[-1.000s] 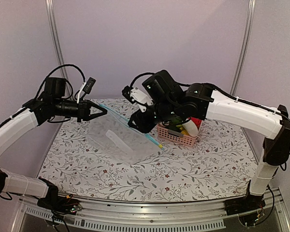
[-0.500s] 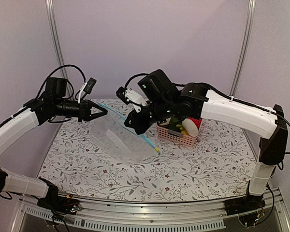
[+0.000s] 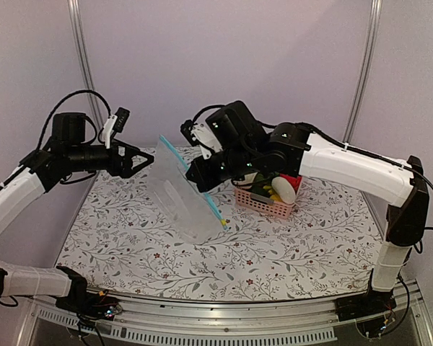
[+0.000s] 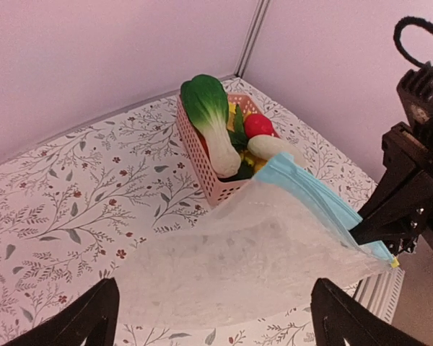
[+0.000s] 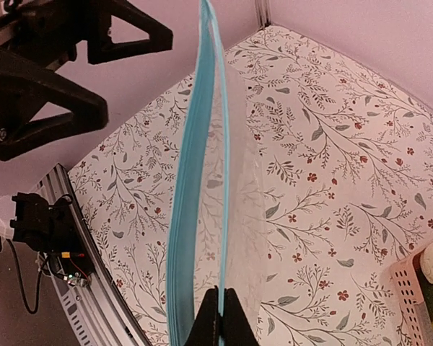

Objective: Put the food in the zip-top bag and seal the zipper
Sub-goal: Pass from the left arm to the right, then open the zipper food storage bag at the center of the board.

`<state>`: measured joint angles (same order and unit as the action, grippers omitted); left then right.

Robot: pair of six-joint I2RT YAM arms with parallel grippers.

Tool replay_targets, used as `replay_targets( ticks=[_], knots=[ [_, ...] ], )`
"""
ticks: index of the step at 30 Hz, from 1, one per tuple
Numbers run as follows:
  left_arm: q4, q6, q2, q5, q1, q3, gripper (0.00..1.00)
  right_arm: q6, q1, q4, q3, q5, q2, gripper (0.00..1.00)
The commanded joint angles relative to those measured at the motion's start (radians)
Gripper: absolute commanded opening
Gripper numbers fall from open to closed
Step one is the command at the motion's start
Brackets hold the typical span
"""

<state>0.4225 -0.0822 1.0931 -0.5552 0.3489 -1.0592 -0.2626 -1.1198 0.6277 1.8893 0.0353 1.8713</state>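
Zip-top bag: clear, crinkly film, hung upright over the floral bench.
Zipper: thin, straight light-blue strip that slanted along the mouth edge.
Right end effector: clenched on the zipper.
Left end effector: released, jaws wide, near the bag's upper corner, apart from it.
Food: smooth bok choy and red fruit lay in the pink slatted basket, to the right of the bag.

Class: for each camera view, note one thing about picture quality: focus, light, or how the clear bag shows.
Top view: soft even light, faint shadows, bag a pale haze. Left wrist view: basket sharp, own fingers dark silhouettes. Right wrist view: zipper crisp, table clear through the plastic.
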Motion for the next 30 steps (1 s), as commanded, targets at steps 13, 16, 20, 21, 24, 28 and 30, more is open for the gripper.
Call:
replay_targets(
  ticks=[13, 16, 20, 21, 24, 28, 30],
  knots=[
    [-0.233, -0.419, -0.195, 0.304, 0.124, 0.16, 0.9, -0.199, 0.026, 0.027, -0.086, 0.302, -0.06, 0.0],
    [-0.254, -0.469, -0.163, 0.375, 0.22, 0.168, 0.89, -0.203, 0.027, 0.014, -0.095, 0.291, -0.071, 0.0],
    [-0.298, -0.525, -0.108, 0.435, 0.329, 0.161, 0.88, -0.201, 0.028, -0.005, -0.113, 0.287, -0.089, 0.0],
    [-0.316, -0.538, -0.095, 0.445, 0.351, 0.161, 0.87, -0.201, 0.027, -0.01, -0.119, 0.286, -0.092, 0.0],
    [-0.361, -0.569, -0.056, 0.472, 0.406, 0.157, 0.86, -0.199, 0.029, -0.022, -0.134, 0.277, -0.102, 0.0],
    [-0.397, -0.615, -0.007, 0.497, 0.452, 0.154, 0.83, -0.199, 0.028, -0.045, -0.156, 0.272, -0.117, 0.0],
    [-0.405, -0.638, 0.017, 0.5, 0.468, 0.154, 0.83, -0.2, 0.029, -0.053, -0.16, 0.269, -0.124, 0.0]
  ],
)
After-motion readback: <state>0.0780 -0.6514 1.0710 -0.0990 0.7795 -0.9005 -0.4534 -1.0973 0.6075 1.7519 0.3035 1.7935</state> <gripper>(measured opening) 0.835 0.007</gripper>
